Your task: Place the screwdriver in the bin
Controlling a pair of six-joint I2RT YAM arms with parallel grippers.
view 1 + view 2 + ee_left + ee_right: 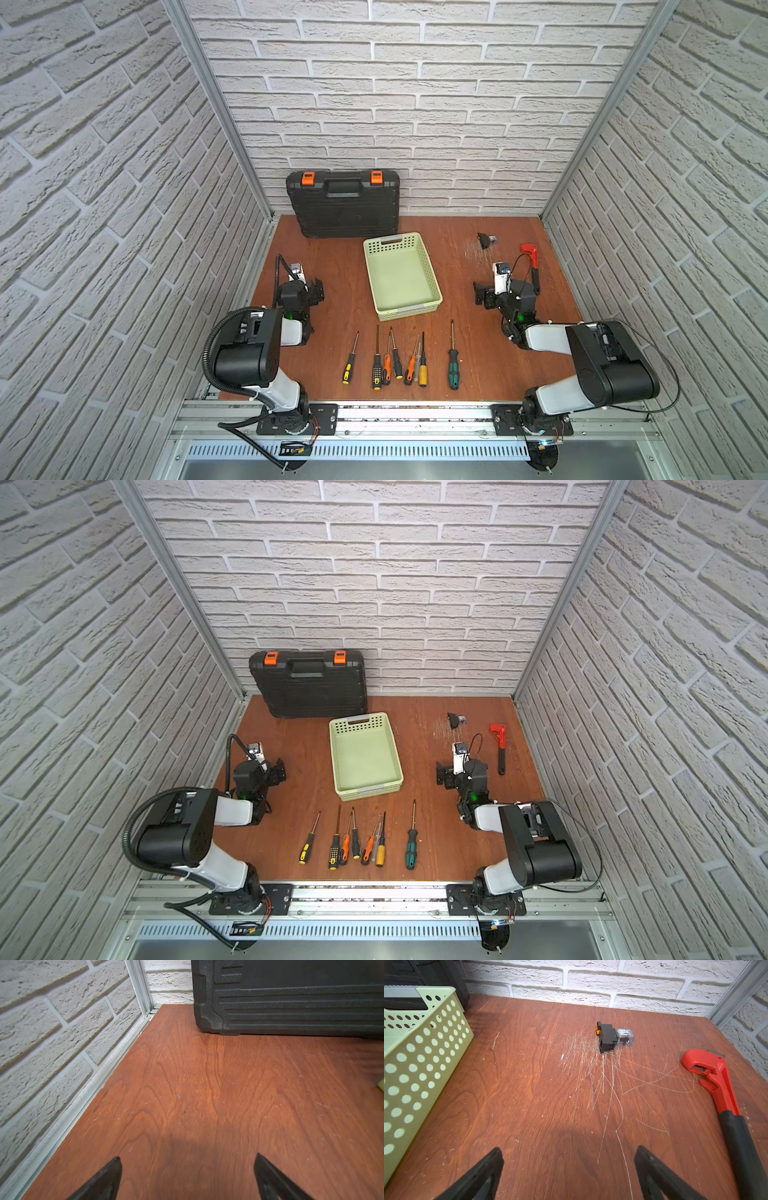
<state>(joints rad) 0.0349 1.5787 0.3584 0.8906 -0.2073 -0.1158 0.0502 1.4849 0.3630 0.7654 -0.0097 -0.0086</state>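
1. Bin (371, 278) sits empty mid-table, open side up, presumably waiting to be filled.
2. Left gripper (188, 1159) and right gripper (569, 1150) hover either side of it, jaws spread wide, holding nothing.
3. Screwdrivers (397, 363) lie in a row just in front of the bin, tips toward it, none picked up yet.

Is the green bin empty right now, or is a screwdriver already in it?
Empty. In both top views the bin shows a bare floor; the screwdrivers lie on the table outside it.
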